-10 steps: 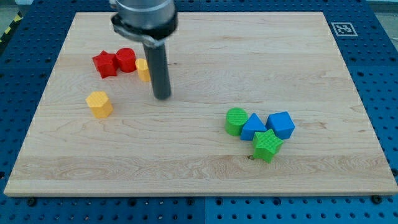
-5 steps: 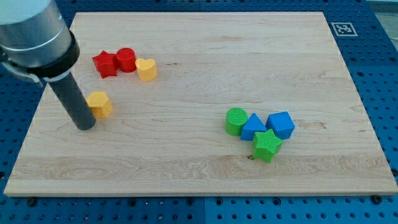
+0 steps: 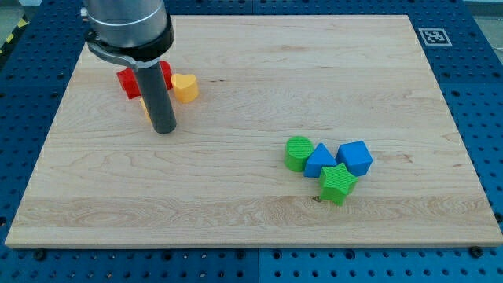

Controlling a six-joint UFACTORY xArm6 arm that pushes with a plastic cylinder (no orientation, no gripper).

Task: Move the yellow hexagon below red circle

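Note:
The yellow hexagon (image 3: 145, 108) shows only as a thin sliver behind the left side of my rod, just below the red blocks. The red circle (image 3: 167, 74) is largely hidden by the rod, with a bit showing on the rod's right. A red star (image 3: 126, 82) sits to its left, partly covered. A yellow heart (image 3: 185, 88) lies right of the red circle. My tip (image 3: 163, 130) rests on the board just below and right of the hexagon.
At the view's right middle lies a cluster: a green circle (image 3: 298, 152), a blue triangle (image 3: 319, 161), a blue block (image 3: 355, 157) and a green star (image 3: 338, 183). A black-and-white marker (image 3: 435, 36) sits at the board's top right corner.
My tip swung from the yellow heart to the hexagon's left, then right. The hexagon has moved up and right, to just under the red blocks.

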